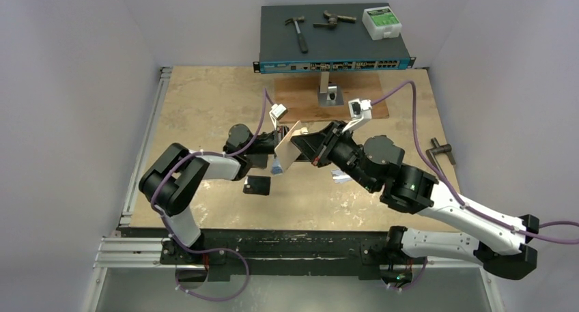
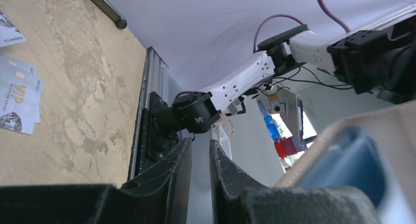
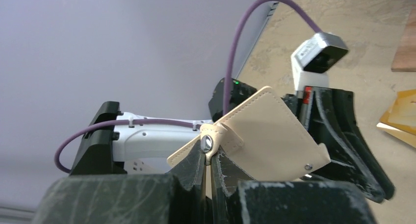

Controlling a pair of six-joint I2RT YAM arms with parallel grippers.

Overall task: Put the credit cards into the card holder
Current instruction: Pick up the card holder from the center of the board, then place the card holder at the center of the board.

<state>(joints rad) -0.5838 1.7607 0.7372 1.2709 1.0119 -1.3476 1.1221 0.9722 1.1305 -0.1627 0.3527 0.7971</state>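
The card holder (image 1: 288,147), pale beige with a snap tab, is held up off the table, tilted. My right gripper (image 1: 305,148) is shut on its edge by the snap (image 3: 208,158); the beige flap (image 3: 267,136) takes up the middle of that view. My left gripper (image 1: 271,156) sits close against the holder's other side. Its fingers (image 2: 200,150) stand a narrow gap apart with nothing seen between them. The holder's blue pocket (image 2: 351,160) shows beside them. Silvery credit cards (image 2: 17,96) lie on the table, partly hidden under the right arm (image 1: 339,175). An orange-gold card (image 3: 400,118) lies there too.
A small black square piece (image 1: 258,185) lies on the table below the left gripper. A network switch (image 1: 334,35) carrying a hammer, tools and a white box stands at the back. A wooden board (image 1: 362,97) with a metal stand lies before it. A black handle (image 1: 440,151) lies right.
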